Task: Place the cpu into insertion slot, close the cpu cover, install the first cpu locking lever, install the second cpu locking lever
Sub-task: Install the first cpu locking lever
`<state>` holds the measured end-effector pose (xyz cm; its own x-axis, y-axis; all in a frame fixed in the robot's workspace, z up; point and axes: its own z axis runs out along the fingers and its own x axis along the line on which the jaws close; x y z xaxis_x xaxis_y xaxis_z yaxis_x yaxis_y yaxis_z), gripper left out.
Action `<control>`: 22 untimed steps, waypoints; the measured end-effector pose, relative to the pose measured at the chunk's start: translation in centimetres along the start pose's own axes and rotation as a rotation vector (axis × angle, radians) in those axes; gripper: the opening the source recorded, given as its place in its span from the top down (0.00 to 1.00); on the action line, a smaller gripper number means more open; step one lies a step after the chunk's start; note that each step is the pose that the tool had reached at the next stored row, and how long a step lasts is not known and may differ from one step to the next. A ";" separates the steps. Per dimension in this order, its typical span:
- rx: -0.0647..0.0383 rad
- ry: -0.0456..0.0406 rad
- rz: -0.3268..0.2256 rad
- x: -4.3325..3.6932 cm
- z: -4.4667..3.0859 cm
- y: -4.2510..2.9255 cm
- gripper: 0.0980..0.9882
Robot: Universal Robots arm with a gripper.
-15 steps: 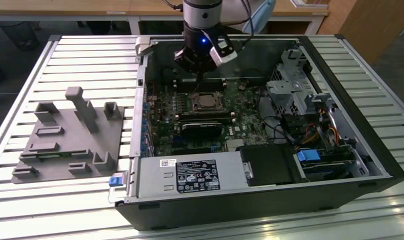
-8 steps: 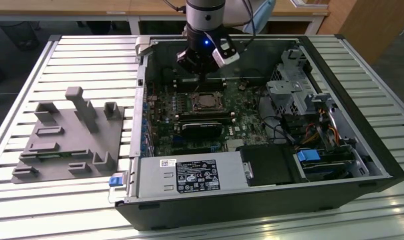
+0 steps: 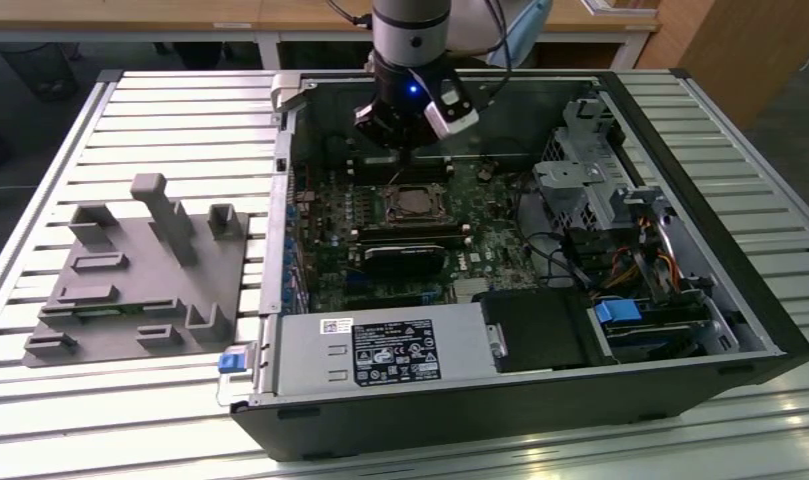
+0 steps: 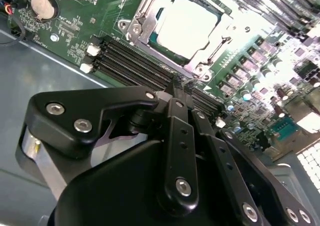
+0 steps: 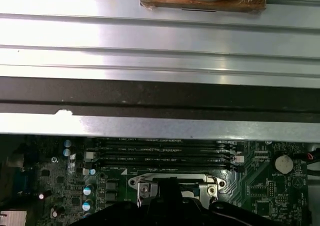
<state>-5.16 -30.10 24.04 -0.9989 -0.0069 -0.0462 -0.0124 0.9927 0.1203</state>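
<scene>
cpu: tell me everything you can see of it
The cpu is a small flat square chip with a pale silvery metal top that glares under the light. It lies flat, level with the green motherboard, and the silvery cpu cover frames its edges. Black memory slots run alongside. The gripper is apart from it.

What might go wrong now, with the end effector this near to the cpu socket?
1. The end effector sits low by the memory slots, next to the cpu cover; a sideways slip might scrape the slots.
2. The cpu lies within the cover's frame; an off-centre push on the frame might stress it.
3. Small capacitors stand nearby and might be knocked.
</scene>
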 end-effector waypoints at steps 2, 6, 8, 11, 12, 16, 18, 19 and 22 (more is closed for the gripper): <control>-0.001 -0.0031 0.000 0.00 0.10 0.02 0.97; -0.001 -0.0050 -0.001 0.01 0.32 0.13 0.97; -0.001 -0.0053 -0.001 0.01 0.42 0.27 0.97; -0.001 -0.0054 -0.001 0.02 0.61 0.59 0.97; -0.001 -0.0054 -0.001 0.01 0.68 0.70 0.97; -0.001 -0.0053 -0.001 -0.13 0.96 1.09 0.97; -0.001 -0.0054 -0.001 -0.30 1.10 1.17 0.97; -0.001 -0.0057 -0.001 -0.41 1.16 1.17 0.97; -0.001 -0.0053 0.000 -0.75 1.30 1.14 0.97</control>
<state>-4.36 -28.81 22.92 -0.9987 -0.0066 -0.0515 -0.0128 0.9925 0.1214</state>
